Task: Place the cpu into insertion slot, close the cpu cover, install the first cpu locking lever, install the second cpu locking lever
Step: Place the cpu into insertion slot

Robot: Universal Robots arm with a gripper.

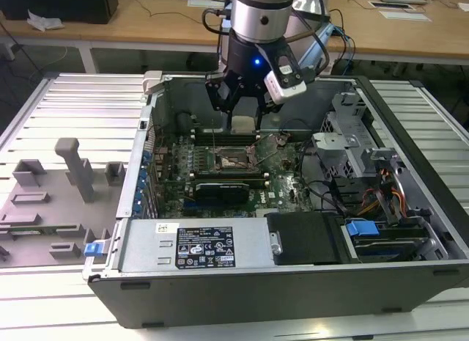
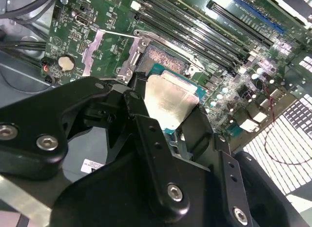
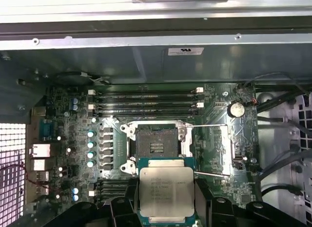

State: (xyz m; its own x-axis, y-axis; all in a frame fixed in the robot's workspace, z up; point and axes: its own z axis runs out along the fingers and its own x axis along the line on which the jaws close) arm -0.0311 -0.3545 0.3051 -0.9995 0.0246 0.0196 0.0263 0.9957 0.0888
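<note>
robotics lab, open computer case (image 1: 220,282) on slatted metal bench (image 1: 73,99), wooden desks (image 1: 146,22) behind

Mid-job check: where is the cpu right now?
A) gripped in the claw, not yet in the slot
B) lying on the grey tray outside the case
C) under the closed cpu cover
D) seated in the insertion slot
A: in the first wrist view the cpu sits clamped between the fingers of the claw, while the insertion slot shows its bare dark contact field.
</note>
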